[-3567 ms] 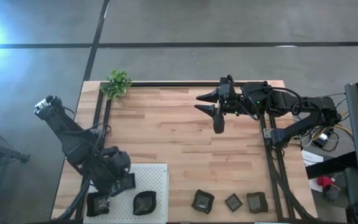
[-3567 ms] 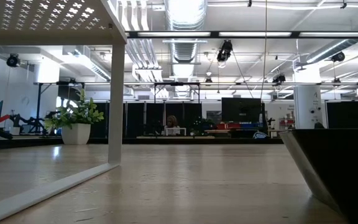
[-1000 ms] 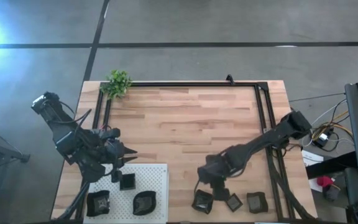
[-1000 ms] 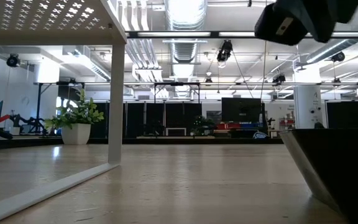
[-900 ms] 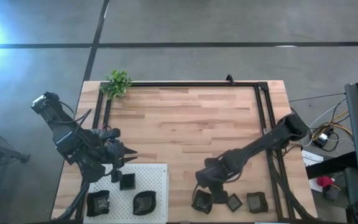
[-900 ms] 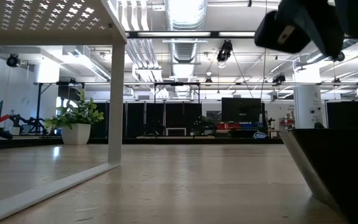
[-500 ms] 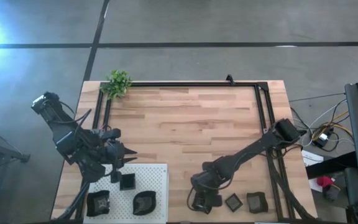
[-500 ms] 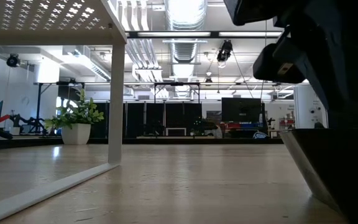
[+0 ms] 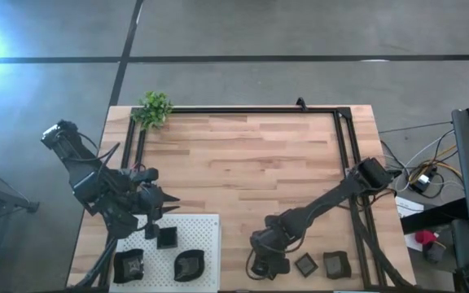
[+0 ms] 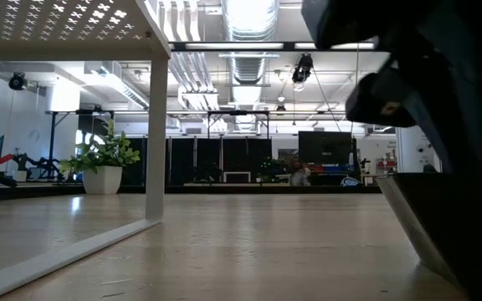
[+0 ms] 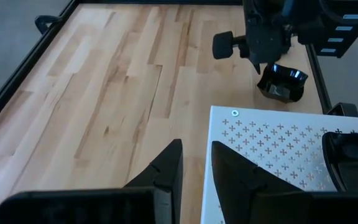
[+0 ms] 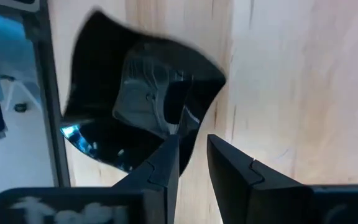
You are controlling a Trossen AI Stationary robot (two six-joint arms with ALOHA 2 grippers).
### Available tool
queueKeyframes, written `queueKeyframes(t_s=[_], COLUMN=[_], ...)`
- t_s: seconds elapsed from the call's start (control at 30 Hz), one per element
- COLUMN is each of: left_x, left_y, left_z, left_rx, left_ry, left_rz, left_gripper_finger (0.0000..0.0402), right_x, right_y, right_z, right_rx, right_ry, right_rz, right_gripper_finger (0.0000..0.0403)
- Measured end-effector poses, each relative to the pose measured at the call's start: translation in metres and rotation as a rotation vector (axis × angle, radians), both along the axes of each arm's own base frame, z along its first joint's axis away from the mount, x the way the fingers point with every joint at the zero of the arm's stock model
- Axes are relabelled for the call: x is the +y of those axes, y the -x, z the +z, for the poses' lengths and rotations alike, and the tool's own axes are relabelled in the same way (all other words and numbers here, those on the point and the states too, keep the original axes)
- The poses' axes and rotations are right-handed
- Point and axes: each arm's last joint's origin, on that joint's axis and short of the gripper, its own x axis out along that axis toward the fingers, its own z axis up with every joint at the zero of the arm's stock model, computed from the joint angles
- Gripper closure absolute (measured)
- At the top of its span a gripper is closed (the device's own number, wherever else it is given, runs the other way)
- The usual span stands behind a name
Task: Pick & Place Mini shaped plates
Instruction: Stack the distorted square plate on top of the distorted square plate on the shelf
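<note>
My right gripper (image 9: pixel 260 264) is low over a wavy-edged black plate (image 12: pixel 135 99) near the table's near edge. Its fingers are a narrow gap apart, one over the plate's inside (image 12: pixel 166 158) and one outside over the wood (image 12: pixel 229 168). The left wrist view shows the same plate (image 11: pixel 281 83) resting on its base on the wood under that gripper. Two more black plates (image 9: pixel 305 264) (image 9: pixel 336 264) lie on the table to its right. My left gripper (image 9: pixel 163 210) waits above the white perforated board's (image 9: pixel 206 228) far edge, slightly open and empty. Three plates (image 9: pixel 167 238) (image 9: pixel 129 266) (image 9: pixel 190 264) lie on the board. My right gripper comes from above, slanting, astride the wavy plate's rim (image 12: pixel 194 134) on the side toward the table's middle. A strip of wood still shows in the gap beside the rim. I cannot tell whether either finger touches it. The plate sits flat on the table.
A small green plant (image 9: pixel 153 108) stands at the far left corner. Black frame rails (image 9: pixel 348 163) run along the table's sides and far edge. Bare wood (image 9: pixel 243 171) fills the table's middle. In the low view a dark plate (image 10: pixel 450 234) fills the right foreground.
My right gripper has gone toward the table's near edge, and down onto the wavy plate. In the low view its arm has come to fill the upper right. The plates have stayed where they were.
</note>
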Motion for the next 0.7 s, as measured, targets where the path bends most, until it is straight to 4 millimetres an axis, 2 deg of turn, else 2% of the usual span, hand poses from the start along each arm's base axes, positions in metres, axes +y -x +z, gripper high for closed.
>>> queueKeyframes(t_s=[0.23, 0.4, 0.53, 0.7], left_x=[0.0, 0.0, 0.0, -0.001], left_y=[0.0, 0.0, 0.0, 0.0], left_z=[0.001, 0.001, 0.001, 0.0], left_rx=[-0.006, -0.005, -0.005, -0.005], left_ry=[0.002, 0.002, 0.002, 0.001], left_rz=[-0.003, -0.003, -0.004, -0.004], left_gripper_finger=[0.0323, 0.0323, 0.0323, 0.0323], right_x=[0.008, 0.009, 0.01, 0.01], right_y=[0.001, 0.001, 0.0, -0.001], right_z=[-0.014, -0.014, -0.013, -0.009], right_rx=[0.029, 0.033, 0.031, 0.026], right_ry=[0.015, 0.003, -0.014, -0.03], right_rz=[0.016, -0.027, -0.072, -0.106], right_gripper_finger=[0.0329, 0.0343, 0.0386, 0.0394])
